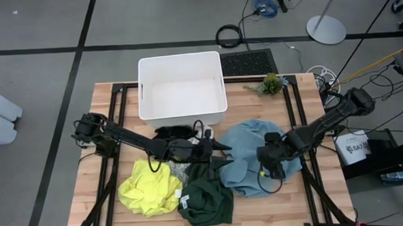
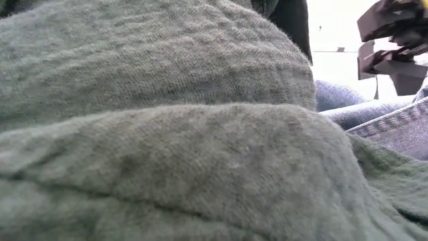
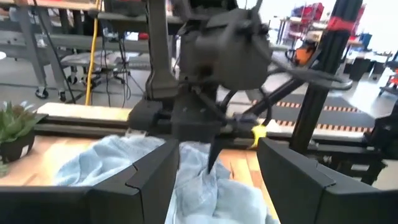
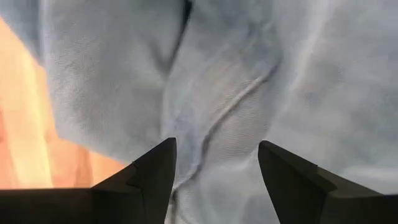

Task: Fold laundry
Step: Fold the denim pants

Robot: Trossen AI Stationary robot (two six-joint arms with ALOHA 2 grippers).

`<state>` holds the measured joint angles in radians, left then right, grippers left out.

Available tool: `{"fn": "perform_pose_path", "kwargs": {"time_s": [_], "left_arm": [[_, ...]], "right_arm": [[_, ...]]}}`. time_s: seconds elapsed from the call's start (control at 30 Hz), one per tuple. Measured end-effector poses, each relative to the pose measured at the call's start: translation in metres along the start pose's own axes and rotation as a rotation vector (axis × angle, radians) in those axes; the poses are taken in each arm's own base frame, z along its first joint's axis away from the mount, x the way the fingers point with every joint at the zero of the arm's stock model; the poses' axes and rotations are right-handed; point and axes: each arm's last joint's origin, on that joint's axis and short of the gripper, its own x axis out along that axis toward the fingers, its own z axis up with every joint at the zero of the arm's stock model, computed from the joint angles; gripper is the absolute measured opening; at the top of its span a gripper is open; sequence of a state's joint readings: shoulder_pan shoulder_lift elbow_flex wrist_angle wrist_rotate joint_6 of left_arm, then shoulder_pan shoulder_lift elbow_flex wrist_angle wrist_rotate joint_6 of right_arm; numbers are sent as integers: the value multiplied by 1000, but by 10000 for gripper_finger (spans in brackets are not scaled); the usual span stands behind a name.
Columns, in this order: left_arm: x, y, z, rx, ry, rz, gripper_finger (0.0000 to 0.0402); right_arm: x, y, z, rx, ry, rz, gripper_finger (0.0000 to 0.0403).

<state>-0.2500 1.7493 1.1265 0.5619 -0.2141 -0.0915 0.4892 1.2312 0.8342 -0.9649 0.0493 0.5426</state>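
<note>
The laundry lies in a heap on the wooden table. It is made up of a light blue garment (image 1: pixel 248 159), a dark green one (image 1: pixel 206 198), a bright yellow one (image 1: pixel 150 188), a black one (image 1: pixel 175 132) and a white, grey-patterned one (image 1: pixel 180 170). My left gripper (image 1: pixel 220 147) points level toward the table's right edge, above the heap's middle. It stands open (image 3: pixel 217 155) with nothing between its fingers. My right gripper (image 1: pixel 268 166) points down over the light blue garment (image 4: pixel 224 81), open (image 4: pixel 217 149) and above the cloth. In the low view the dark green garment (image 2: pixel 167 134) fills most of the picture.
A white plastic bin (image 1: pixel 182 86) stands at the table's far side, just behind the heap. A small potted plant (image 1: pixel 272 84) sits at the far right. Bare wood (image 1: pixel 121 137) shows to the left of the heap, and the right arm (image 3: pixel 230 43) stands close in front of my left gripper.
</note>
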Motion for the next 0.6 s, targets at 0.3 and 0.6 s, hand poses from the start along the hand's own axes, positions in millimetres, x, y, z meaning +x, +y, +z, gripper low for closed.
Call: {"fn": "perform_pose_path", "kwargs": {"time_s": [0.3, 0.6], "left_arm": [[-1, 0, -10, 22, 101, -24, 231], [-1, -2, -11, 23, 111, -29, 231]], "right_arm": [[40, 1, -27, 82, -26, -70, 215], [48, -1, -30, 131, -50, -67, 134]]}}
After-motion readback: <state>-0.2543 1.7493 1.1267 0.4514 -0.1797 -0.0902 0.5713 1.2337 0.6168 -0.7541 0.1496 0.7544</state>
